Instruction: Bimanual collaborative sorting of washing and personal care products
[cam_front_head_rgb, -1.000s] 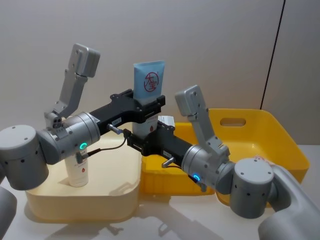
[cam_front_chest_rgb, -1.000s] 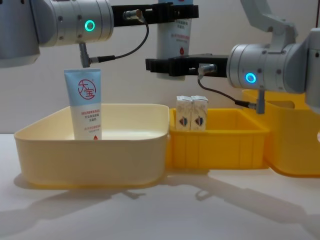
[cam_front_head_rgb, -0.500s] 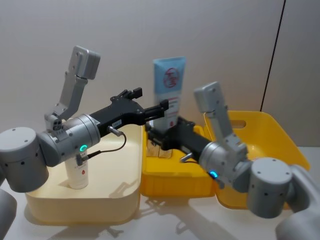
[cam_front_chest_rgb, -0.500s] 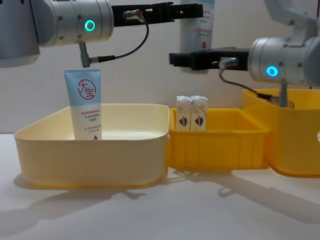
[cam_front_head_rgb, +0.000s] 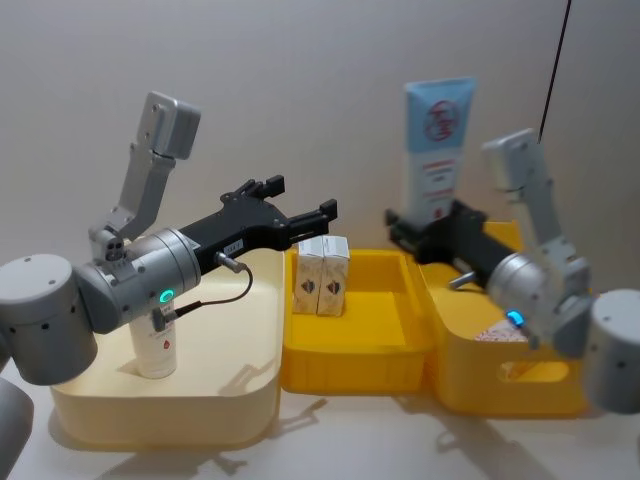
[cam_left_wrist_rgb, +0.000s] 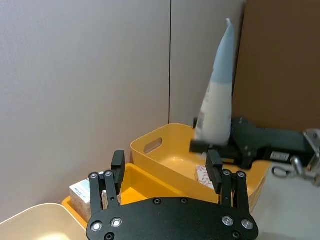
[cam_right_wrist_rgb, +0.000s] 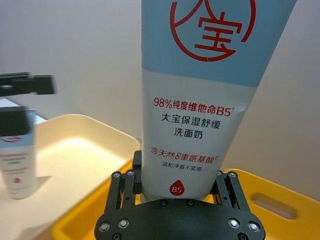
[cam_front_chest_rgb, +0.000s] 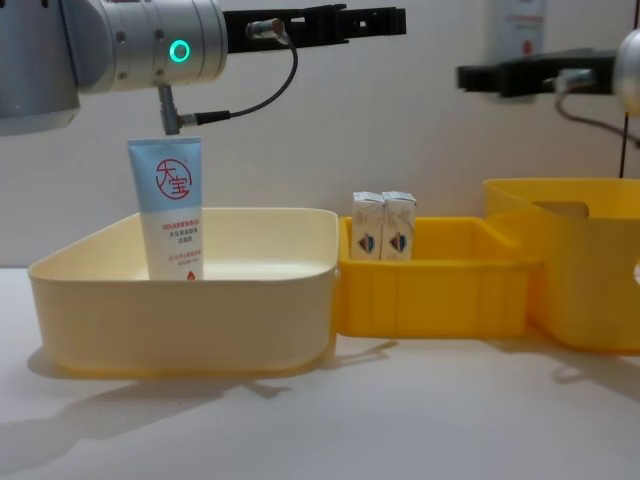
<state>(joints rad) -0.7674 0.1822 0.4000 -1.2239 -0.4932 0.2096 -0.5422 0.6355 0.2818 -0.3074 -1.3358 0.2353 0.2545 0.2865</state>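
We carry squeeze tube (cam_front_head_rgb: 437, 150) upright in right gripper (cam_front_head_rgb: 432, 231), jaws clamped low on its body, cap end down, ready for deep yellow bin (cam_front_head_rgb: 520, 370) below. Left gripper (cam_front_head_rgb: 318, 215) hangs empty, jaws spread, above cartons (cam_front_head_rgb: 322, 275) in middle tray (cam_front_head_rgb: 350, 345). Second tube (cam_front_chest_rgb: 169, 208) stands in cream tub (cam_front_chest_rgb: 180, 310), beneath our left arm.

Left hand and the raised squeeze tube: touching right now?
Apart. In the left wrist view the left hand is open and bare, while the tube stands beyond it in the right hand.
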